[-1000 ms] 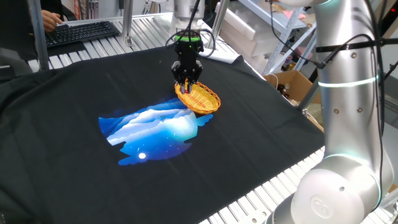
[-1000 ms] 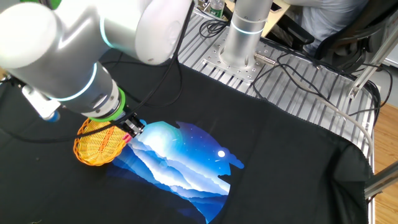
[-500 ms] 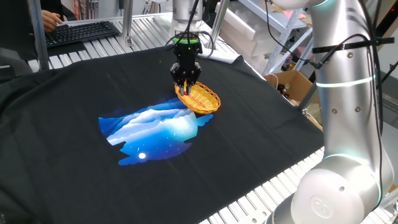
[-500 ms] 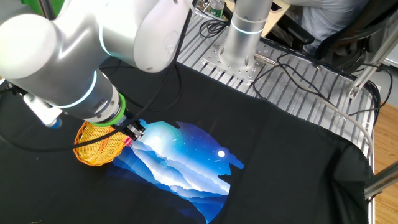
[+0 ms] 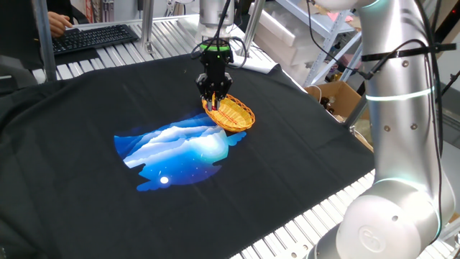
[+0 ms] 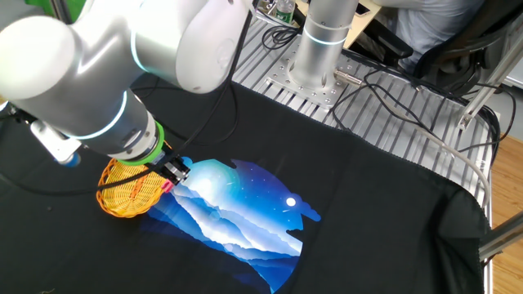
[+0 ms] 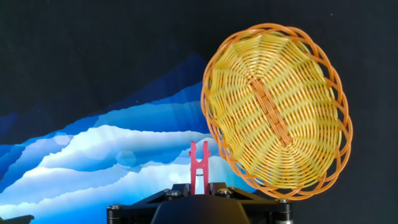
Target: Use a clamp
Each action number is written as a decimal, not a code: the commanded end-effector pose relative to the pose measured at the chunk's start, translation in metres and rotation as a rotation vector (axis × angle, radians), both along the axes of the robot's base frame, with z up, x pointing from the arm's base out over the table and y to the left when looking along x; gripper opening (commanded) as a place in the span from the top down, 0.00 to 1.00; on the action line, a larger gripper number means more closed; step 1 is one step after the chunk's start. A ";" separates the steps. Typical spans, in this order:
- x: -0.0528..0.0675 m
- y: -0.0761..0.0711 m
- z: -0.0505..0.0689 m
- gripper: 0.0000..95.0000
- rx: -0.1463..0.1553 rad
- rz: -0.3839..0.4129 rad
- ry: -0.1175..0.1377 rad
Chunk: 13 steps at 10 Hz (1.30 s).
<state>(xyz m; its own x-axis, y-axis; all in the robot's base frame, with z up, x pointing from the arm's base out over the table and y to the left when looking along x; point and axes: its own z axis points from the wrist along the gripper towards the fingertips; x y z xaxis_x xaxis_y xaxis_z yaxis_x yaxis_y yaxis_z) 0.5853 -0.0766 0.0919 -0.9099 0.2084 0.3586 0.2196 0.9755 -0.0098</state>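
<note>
The gripper hung just over the far left rim of the woven yellow basket, fingers pinched on the clamp, a small red-pink clip sticking out from between them with its forked tip forward. In the hand view that tip sat just beside the basket's left edge, over the blue mountain print on the black cloth. From the other fixed view, the gripper sat at the basket's right edge. A keyboard lay far back.

A robotics lab: slatted aluminium bench, keyboard, loose cables, shelving behind
</note>
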 end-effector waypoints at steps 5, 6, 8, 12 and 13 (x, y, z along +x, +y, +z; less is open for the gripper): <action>-0.001 0.000 0.000 1.00 -0.046 -0.056 -0.020; -0.001 0.000 0.000 1.00 -0.053 -0.075 -0.020; -0.001 0.000 0.000 1.00 -0.057 -0.085 -0.021; -0.001 0.000 0.000 1.00 -0.053 -0.081 -0.013; -0.001 0.000 0.000 1.00 -0.049 -0.077 -0.005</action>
<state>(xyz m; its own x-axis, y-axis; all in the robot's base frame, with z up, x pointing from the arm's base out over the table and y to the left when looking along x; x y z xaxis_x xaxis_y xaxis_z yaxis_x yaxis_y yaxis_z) 0.5828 -0.0769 0.0915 -0.8950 0.2925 0.3367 0.2909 0.9551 -0.0565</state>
